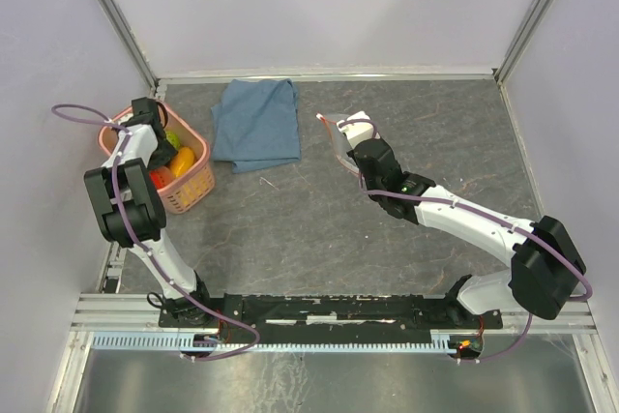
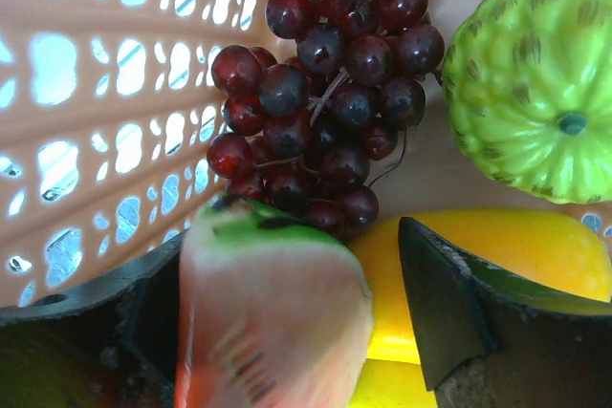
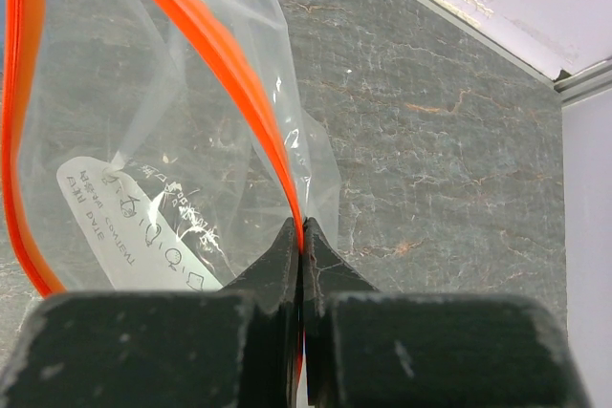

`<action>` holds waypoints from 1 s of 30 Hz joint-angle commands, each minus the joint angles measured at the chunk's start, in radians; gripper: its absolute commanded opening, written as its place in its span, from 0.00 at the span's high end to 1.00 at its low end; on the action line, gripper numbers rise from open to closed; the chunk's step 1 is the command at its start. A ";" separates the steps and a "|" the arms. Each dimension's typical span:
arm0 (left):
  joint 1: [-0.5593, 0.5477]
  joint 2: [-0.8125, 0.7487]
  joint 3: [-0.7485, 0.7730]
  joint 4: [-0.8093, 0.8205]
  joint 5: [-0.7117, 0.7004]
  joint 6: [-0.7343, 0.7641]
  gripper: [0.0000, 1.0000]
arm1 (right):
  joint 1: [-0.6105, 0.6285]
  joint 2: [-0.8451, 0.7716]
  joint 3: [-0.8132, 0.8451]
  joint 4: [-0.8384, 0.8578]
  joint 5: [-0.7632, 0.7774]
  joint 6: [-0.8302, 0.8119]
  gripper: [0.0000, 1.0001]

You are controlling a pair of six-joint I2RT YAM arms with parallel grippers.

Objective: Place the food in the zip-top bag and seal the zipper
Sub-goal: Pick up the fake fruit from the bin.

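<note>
My left gripper is down inside the pink basket. In the left wrist view its jaws stand open around a blurred wedge with a green rim and pink-red flesh. The wedge lies against the left finger, with a gap to the right finger. Beyond it lie the dark purple grape bunch, the yellow-green bumpy ball and a yellow fruit. My right gripper is shut on the orange-red zipper of the clear bag, held open well above the table.
A folded blue cloth lies between basket and bag at the back. The basket sits against the left wall. A white printed label shows through the bag. Grey table stretches right of the bag.
</note>
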 commanded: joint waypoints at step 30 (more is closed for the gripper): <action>-0.047 -0.405 -0.135 0.162 0.388 0.042 0.68 | -0.008 -0.034 0.032 -0.022 -0.036 0.046 0.98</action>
